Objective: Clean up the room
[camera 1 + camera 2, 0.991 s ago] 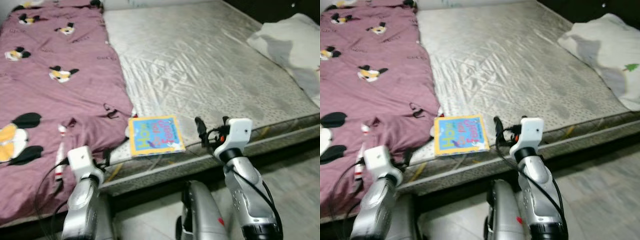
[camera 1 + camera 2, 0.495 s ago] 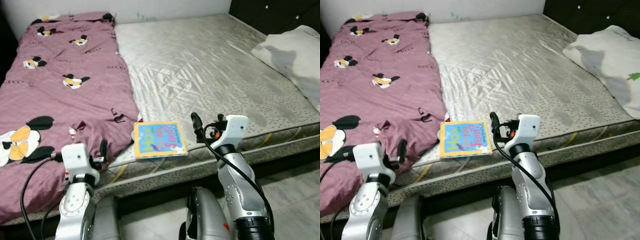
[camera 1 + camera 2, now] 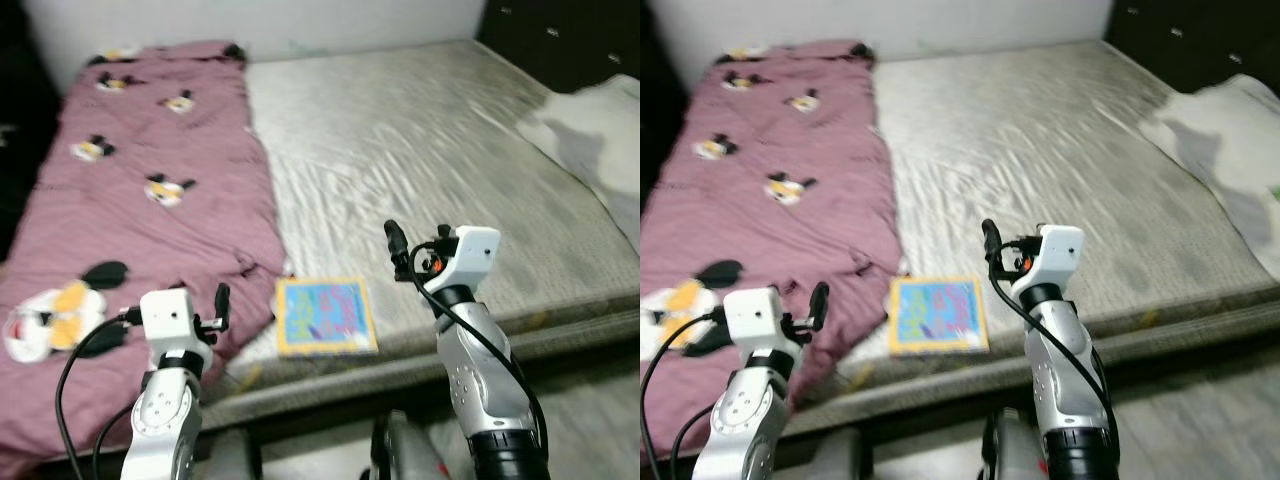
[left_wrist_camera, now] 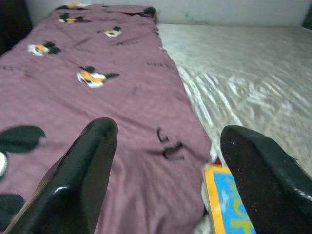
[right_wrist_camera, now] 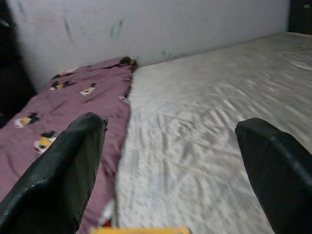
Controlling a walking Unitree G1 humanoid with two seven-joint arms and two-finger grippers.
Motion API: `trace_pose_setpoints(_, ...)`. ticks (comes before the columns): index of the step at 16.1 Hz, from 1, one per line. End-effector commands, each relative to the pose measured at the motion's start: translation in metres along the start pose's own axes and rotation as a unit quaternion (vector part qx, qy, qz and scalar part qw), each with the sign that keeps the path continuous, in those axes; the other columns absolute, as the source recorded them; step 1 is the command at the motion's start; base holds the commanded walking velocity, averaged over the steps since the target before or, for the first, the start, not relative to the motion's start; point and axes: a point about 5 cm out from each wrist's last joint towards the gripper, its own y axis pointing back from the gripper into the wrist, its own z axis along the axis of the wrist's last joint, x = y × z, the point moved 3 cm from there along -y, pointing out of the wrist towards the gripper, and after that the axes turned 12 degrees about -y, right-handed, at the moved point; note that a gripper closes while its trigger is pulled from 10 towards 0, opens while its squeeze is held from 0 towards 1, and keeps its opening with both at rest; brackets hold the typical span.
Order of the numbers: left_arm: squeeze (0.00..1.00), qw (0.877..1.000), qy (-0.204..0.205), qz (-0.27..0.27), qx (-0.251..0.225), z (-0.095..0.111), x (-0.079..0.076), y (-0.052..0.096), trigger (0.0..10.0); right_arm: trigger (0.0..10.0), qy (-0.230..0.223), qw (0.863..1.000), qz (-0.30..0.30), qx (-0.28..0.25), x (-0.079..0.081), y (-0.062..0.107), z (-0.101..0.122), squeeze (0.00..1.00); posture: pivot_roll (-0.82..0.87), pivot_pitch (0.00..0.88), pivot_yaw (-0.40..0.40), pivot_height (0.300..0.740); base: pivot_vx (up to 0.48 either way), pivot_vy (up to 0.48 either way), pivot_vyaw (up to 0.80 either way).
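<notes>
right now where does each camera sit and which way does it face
Left eye view: head, looking down at the mattress, book and maroon blanket; both arms show.
Right eye view: head, same scene, pillow at right.
Left wrist view: along the left gripper toward blanket and book.
Right wrist view: along the right gripper across the mattress to the wall.
All four share blanket and mattress.

The book (image 3: pixel 326 316) cover's lettering is blurred; the pillow (image 3: pixel 590 125) is cut off.
</notes>
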Motion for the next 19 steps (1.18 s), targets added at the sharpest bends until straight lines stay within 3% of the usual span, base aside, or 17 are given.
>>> trace_pose_setpoints(1,0.00,1.000,-0.004,0.000,-0.002,0.003,0.000,-0.001,10.0,10.0,-0.001,1.000,0.003,-0.002,0.002,-0.002,0.000,0.00,0.05,0.016,0.027,0.723,0.000,0.000,0.00)
trace_pose_setpoints(7,0.00,1.000,-0.021,-0.022,0.000,0.009,-0.011,-0.016,10.0,10.0,0.004,1.000,-0.003,-0.002,0.000,-0.007,-0.003,0.00,0.06,0.000,0.037,0.740,0.000,0.000,0.00)
trace_pose_setpoints(10,0.00,0.996,-0.039,-0.085,0.006,0.008,-0.020,-0.020,10.0,10.0,0.010,1.000,-0.011,0.005,0.000,-0.009,-0.010,0.00,0.08,0.000,0.031,0.740,0.000,0.000,0.00)
trace_pose_setpoints(12,0.00,0.990,-0.043,-0.136,0.016,0.003,-0.026,-0.016,10.0,10.0,0.009,1.000,-0.014,0.009,-0.003,-0.006,-0.015,0.00,0.08,0.000,0.039,0.740,0.000,0.000,0.00)
trace_pose_setpoints(14,0.00,0.989,-0.058,-0.136,0.021,-0.003,-0.025,-0.016,10.0,10.0,0.010,1.000,-0.017,0.012,-0.004,-0.004,-0.019,0.00,0.08,0.000,0.043,0.740,0.000,0.000,0.00)
trace_pose_setpoints(17,0.00,0.977,-0.098,-0.188,0.007,-0.011,-0.050,0.001,10.0,10.0,0.009,1.000,-0.023,0.004,-0.003,-0.008,-0.020,0.00,0.08,0.000,0.048,0.740,0.000,0.000,0.00)
trace_pose_setpoints(19,0.00,0.976,-0.098,-0.194,-0.015,-0.005,-0.058,0.006,10.0,10.0,0.014,1.000,-0.016,-0.006,0.000,-0.011,-0.015,0.00,0.06,0.000,0.062,0.740,0.000,0.000,0.00)
